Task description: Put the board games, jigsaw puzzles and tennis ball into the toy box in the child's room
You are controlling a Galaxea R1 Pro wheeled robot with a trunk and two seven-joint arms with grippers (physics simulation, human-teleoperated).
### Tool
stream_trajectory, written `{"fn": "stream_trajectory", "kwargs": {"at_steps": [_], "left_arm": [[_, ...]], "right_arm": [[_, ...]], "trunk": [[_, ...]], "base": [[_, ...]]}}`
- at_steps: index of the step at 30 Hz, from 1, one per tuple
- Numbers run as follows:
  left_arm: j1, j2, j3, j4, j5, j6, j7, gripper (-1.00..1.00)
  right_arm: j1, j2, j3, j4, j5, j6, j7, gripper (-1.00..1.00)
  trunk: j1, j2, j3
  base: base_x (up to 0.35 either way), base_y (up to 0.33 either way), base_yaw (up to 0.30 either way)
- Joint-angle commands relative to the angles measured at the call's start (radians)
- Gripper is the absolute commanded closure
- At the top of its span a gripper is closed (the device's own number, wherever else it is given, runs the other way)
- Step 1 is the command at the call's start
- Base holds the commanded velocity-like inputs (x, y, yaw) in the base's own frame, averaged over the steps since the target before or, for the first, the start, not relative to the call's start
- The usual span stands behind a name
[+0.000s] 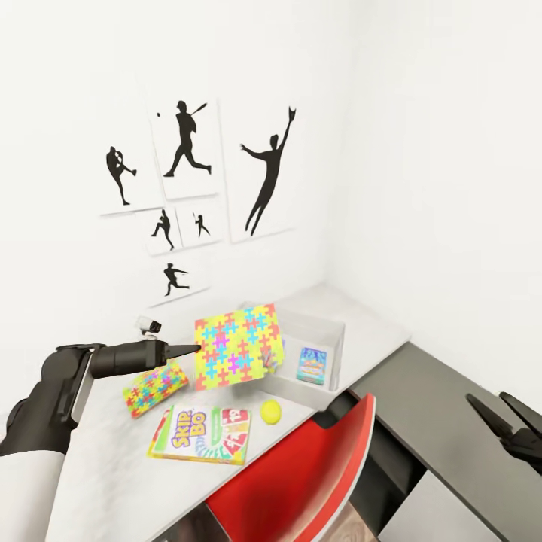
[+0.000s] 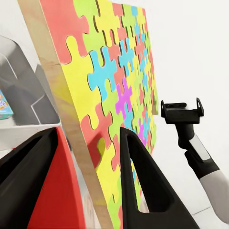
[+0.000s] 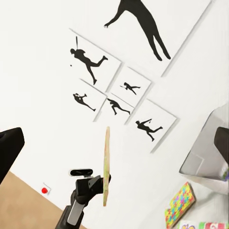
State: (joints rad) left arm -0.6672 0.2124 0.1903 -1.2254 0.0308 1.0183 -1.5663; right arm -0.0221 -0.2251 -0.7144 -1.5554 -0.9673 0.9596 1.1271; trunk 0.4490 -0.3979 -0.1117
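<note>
A jigsaw puzzle (image 1: pixel 238 346) stands on edge in the air, held up by the left hand (image 1: pixel 188 350). The hand is closed on the puzzle's side edge, one finger (image 2: pixel 148 191) on the coloured face and one behind. The puzzle hangs over the table (image 1: pixel 105 467), right in front of the toy box (image 1: pixel 320 331), and hides part of the box's near wall. Inside the box lies a blue board game (image 1: pixel 312 365).

A second jigsaw puzzle (image 1: pixel 155 388) lies flat on the table below the hand. Near it sit the tennis ball (image 1: pixel 270 410) and a lettered board game (image 1: pixel 200 434).

The right hand (image 1: pixel 500 414) is well apart, low by the edge of the head view. Its fingers seem spread with nothing between them, though they are partly cut off.
</note>
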Motion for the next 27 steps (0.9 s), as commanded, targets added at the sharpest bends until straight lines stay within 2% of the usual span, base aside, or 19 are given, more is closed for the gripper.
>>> {"fn": "stream_trajectory", "kwargs": {"at_steps": [1, 12, 27], "left_arm": [[-0.001, 0.000, 0.000, 0.000, -0.001, 0.011, -0.004, 1.00], [0.000, -0.001, 0.001, 0.000, -0.001, 0.011, -0.004, 1.00], [-0.001, 0.001, 0.003, 0.000, 0.001, 0.011, -0.004, 1.00]], "right_arm": [[-0.001, 0.000, -0.001, 0.000, -0.001, 0.004, 0.002, -1.00], [-0.001, 0.000, 0.000, 0.001, -0.001, 0.004, 0.002, -1.00], [-0.001, 0.001, 0.000, 0.000, -0.001, 0.004, 0.002, -1.00]], "trunk": [[0.001, -0.002, -0.002], [0.001, -0.002, 0.001], [0.001, -0.002, 0.002]], "base": [[0.246, -0.214, 0.000], [0.170, -0.232, -0.055], [0.014, -0.024, -0.007]]}}
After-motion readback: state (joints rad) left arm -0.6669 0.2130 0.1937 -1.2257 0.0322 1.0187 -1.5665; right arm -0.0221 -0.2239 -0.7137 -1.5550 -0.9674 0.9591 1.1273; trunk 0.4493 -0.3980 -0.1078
